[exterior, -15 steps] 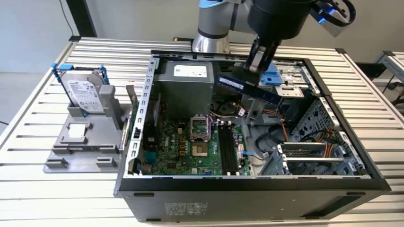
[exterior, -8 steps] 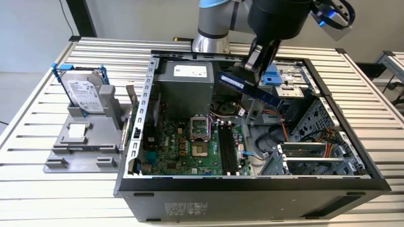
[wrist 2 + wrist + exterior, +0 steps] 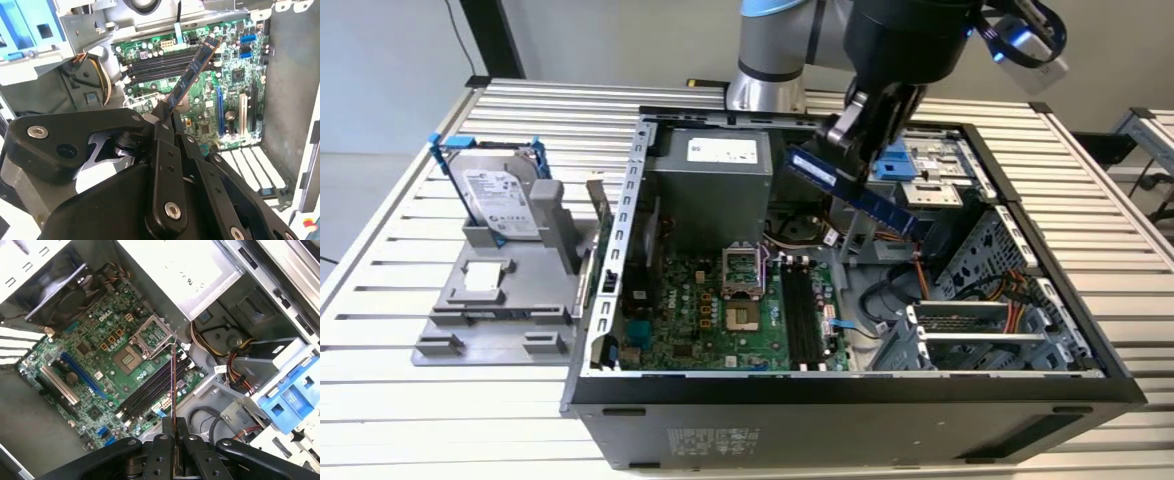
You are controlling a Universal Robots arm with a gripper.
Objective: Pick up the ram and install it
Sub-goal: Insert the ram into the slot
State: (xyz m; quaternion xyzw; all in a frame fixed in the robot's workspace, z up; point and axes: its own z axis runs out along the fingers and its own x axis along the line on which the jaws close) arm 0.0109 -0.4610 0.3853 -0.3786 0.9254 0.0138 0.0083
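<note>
Firmly pinched on the ram (image 3: 887,208), the gripper (image 3: 861,160) hangs over the open case (image 3: 854,388) — the stick slanting above the motherboard (image 3: 707,310).

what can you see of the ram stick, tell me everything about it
The ram is a long, narrow, thin stick of dark blue circuit board with small black chips along its face. The gripper is shut on it near the middle, so both ends stick out free. It hangs tilted in the air over the open computer case, above the motherboard. It is not seated in the black memory slots below, and nothing but the gripper touches it.
</note>
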